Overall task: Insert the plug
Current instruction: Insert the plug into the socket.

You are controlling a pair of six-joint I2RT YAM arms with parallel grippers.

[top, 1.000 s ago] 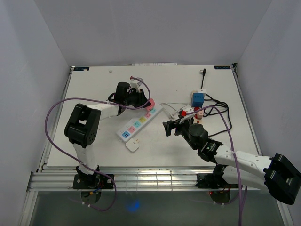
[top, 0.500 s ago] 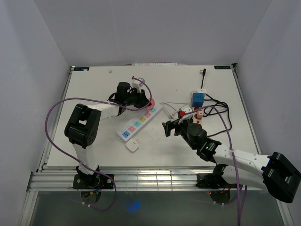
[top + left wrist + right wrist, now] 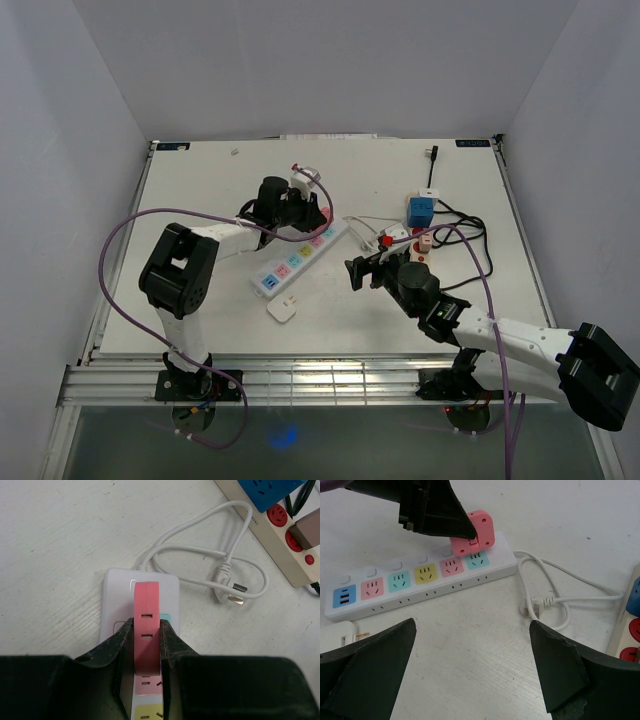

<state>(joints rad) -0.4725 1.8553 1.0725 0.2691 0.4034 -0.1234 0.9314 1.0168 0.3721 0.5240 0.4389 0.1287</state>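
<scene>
A white power strip with coloured sockets lies slantwise mid-table; it also shows in the right wrist view. My left gripper is shut on a pink plug adapter and holds it over the strip's far end, above the pink and teal end sockets. The adapter shows in the right wrist view tilted just above the strip. My right gripper is open and empty, hovering over bare table right of the strip.
The strip's white cord and plug loop on the table right of it. A beige strip with a blue adapter and black cables lies at right. A white adapter lies near the strip's near end.
My left gripper has moved slightly right with the pink adapter, still at the strip's far end. The right arm has barely moved.
</scene>
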